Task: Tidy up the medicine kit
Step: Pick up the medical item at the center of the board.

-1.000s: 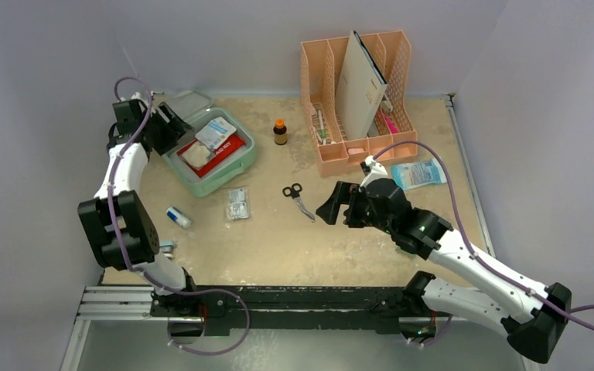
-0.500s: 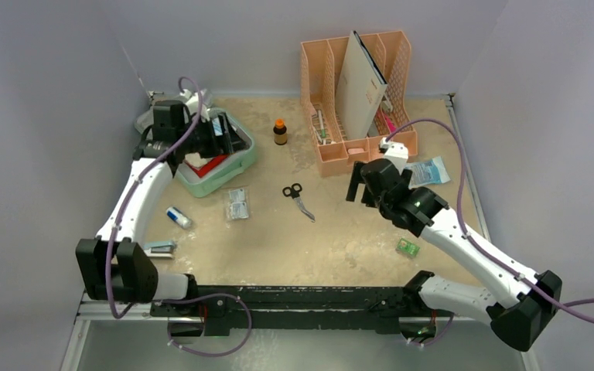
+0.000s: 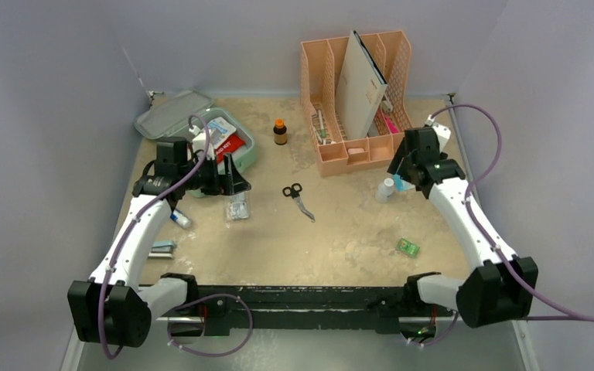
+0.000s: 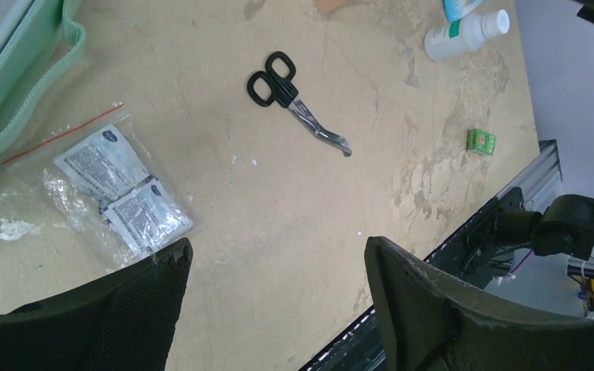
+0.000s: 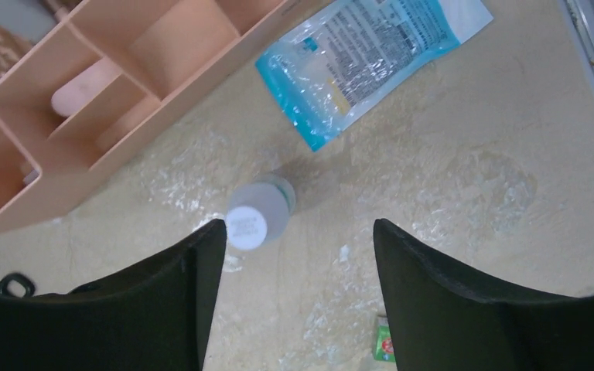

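The one medicine kit (image 3: 249, 151), mint green, sits at 10 o'clock on the worktop (image 3: 340, 239). Its lid (image 3: 172, 114) is swung open toward the back wall. Inside it show one red pouch (image 3: 232, 144) and one white packet (image 3: 218, 127).

The left fingers (image 4: 124, 309) hang by the kit's 5 o'clock corner, spread apart with nothing between them. Under them lies one clear bag (image 4: 116, 193) holding two sachets. One pair of scissors (image 4: 294, 97) lies at 3 o'clock from that bag. One small white tube (image 3: 178, 218) lies at 6 o'clock from the kit.

There are two bottles. An amber one (image 3: 280, 131) with an orange cap stands at 3 o'clock from the kit. A white one (image 5: 259, 215) stands upright at 3 o'clock on the worktop. The right fingers (image 5: 448, 301) hang above it, apart and clear of it. One blue pouch (image 5: 371, 54) lies just beside that bottle. One peach organizer (image 5: 124, 85) stands at 1 o'clock, and one small green box (image 3: 408, 246) lies at 5 o'clock.
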